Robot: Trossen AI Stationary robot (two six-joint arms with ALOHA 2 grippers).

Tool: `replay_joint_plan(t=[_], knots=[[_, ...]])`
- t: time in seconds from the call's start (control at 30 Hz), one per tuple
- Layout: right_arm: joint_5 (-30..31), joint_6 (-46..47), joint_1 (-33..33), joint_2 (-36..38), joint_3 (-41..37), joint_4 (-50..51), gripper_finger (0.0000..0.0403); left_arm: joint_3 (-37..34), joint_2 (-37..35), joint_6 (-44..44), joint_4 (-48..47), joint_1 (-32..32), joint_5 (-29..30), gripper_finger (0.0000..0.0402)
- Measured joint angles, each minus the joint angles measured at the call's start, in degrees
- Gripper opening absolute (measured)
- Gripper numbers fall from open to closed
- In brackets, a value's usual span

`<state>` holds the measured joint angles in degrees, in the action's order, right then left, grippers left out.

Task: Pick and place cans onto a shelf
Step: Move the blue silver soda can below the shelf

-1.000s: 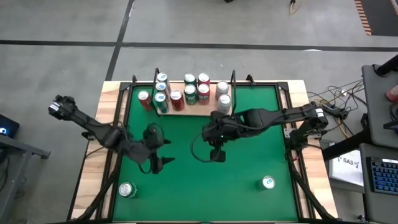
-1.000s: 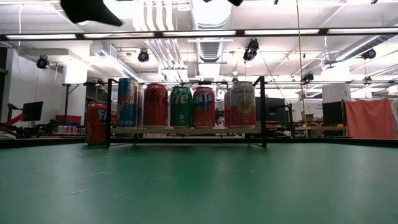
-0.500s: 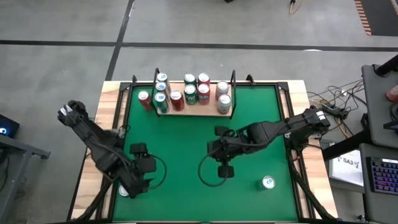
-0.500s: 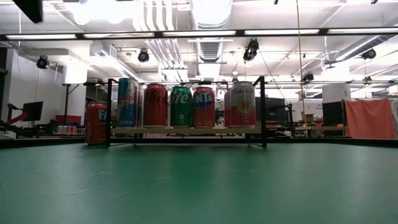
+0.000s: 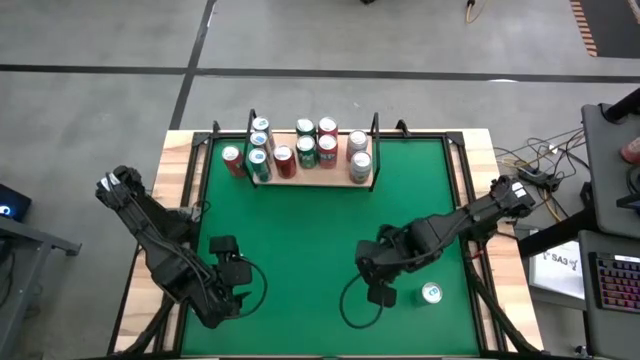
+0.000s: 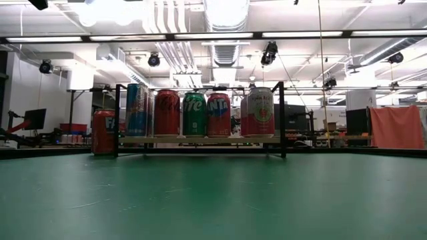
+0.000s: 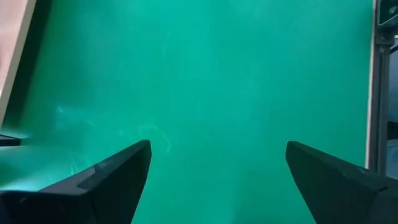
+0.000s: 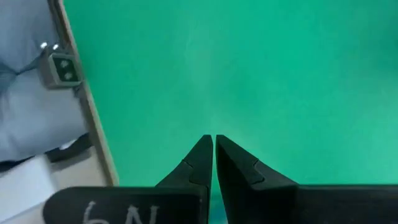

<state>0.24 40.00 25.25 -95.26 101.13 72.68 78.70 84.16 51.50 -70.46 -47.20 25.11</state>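
Green-topped bench (image 5: 320, 230), workshop room behind. Shelf (image 5: 305, 180) at far edge, long axis across bench; cans (image 6: 193, 115) upright on it, silver tops up. One can (image 5: 431, 293) upright just beside right gripper (image 5: 379, 296), fingers (image 8: 202, 160) together. Left gripper (image 7: 217, 180) over near-left corner, fingers (image 7: 112, 177) wide apart, well apart from shelf.

tabletop (image 5: 300, 230): my green work surface | shelf (image 5: 330, 181): on its far edge, carrying cans (image 5: 306, 151) | red can (image 5: 231, 158): just beside the shelf | lone can (image 5: 431, 293): near front right
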Motion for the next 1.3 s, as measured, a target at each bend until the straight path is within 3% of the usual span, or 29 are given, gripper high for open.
replay_joint_plan(t=[0.33, 0.6, 1.0, 1.3], knots=[[-2.2, 22.0, 7.9, 0.0, -0.7, 7.4, 0.0012, -0.3, 0.4, -0.1, 0.0, 0.0, 2.1, 0.0356], [0.0, 33.1, 12.3, 0.1, -1.6, 15.5, 0.0012, -0.4, 0.4, -0.2, 0.1, -0.6, 2.9, 0.0356], [0.9, 42.4, 15.3, 7.0, -9.9, 11.3, 0.0012, -0.4, 0.4, -3.9, 0.9, -0.8, 4.2, 0.0356], [1.2, 59.3, 22.1, 13.0, -15.3, 7.4, 0.0012, -0.4, 0.4, -4.5, 1.3, -0.8, 5.5, 0.0356]])
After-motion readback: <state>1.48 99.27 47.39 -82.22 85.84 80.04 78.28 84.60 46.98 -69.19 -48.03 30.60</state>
